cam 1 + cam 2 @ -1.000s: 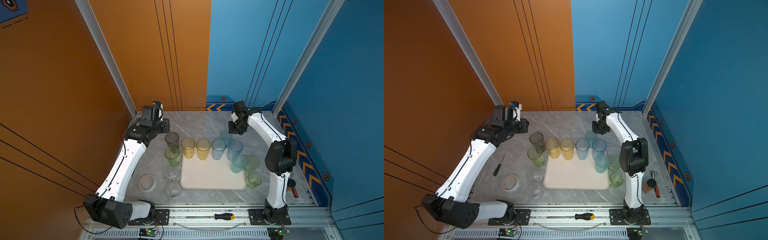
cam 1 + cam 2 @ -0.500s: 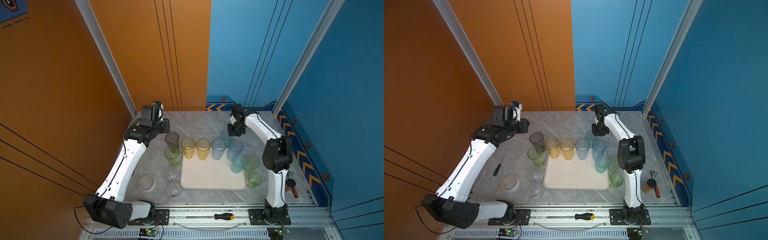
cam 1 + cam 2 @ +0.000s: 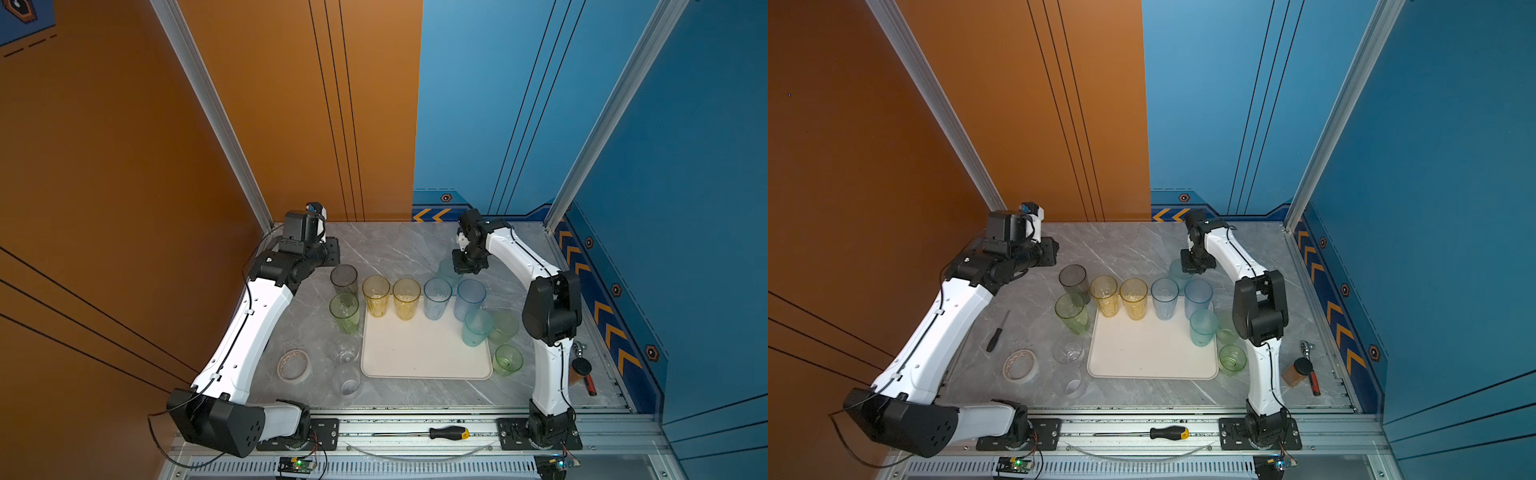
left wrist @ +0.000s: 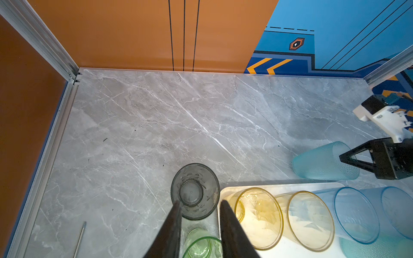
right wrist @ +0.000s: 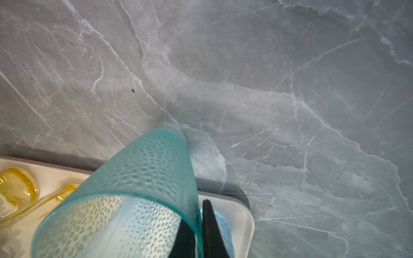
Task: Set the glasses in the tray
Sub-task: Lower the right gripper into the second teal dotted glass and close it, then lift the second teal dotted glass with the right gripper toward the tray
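The cream tray lies mid-table. At its back edge stand two yellow glasses, two blue glasses and a teal one. A smoky grey glass, a tall green glass, two clear glasses and two short green glasses stand around it. My right gripper is shut on the wall of another teal glass, just behind the tray's back rim. One finger is inside it and one outside. My left gripper is open above the grey glass, holding nothing.
A tape roll and a small screwdriver lie left of the tray. A brown jar and a red-handled tool sit at the right edge. A yellow-handled screwdriver rests on the front rail. Walls close in the back and sides.
My right gripper has come down over the teal glass behind the tray and shut on its wall. The left arm has not moved.
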